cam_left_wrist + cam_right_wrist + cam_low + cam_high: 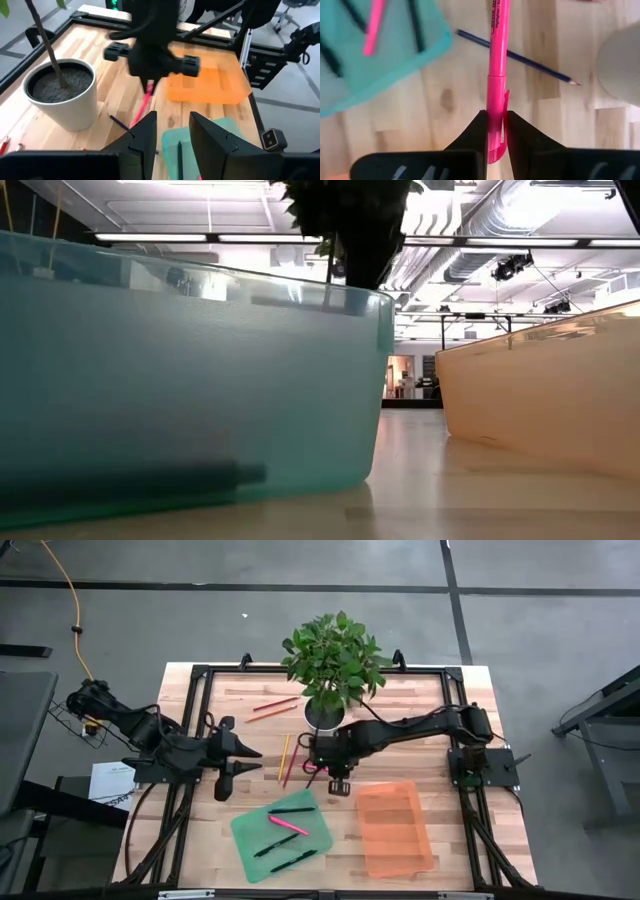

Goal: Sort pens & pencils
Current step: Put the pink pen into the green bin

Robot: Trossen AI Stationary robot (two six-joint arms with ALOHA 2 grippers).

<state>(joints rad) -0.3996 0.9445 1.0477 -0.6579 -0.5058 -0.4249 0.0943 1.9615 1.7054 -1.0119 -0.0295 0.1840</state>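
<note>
1 pink pen sits pinched in the right claw.

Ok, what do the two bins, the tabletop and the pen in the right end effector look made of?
Green rectangular bin and orange rectangular bin: likely translucent plastic, since light passes through their walls. Tabletop: pale wood planks, visible grain and joints, smooth finish. Bright pink pen pinched in the right end effector: probably glossy moulded plastic, with a clip and printed lettering.

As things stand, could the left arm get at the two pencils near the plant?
Probably yes. The left gripper waits open and empty, and the two pencils lie on bare wood on its side. The right gripper, shut on a pink pen, sits clear of that path.
</note>
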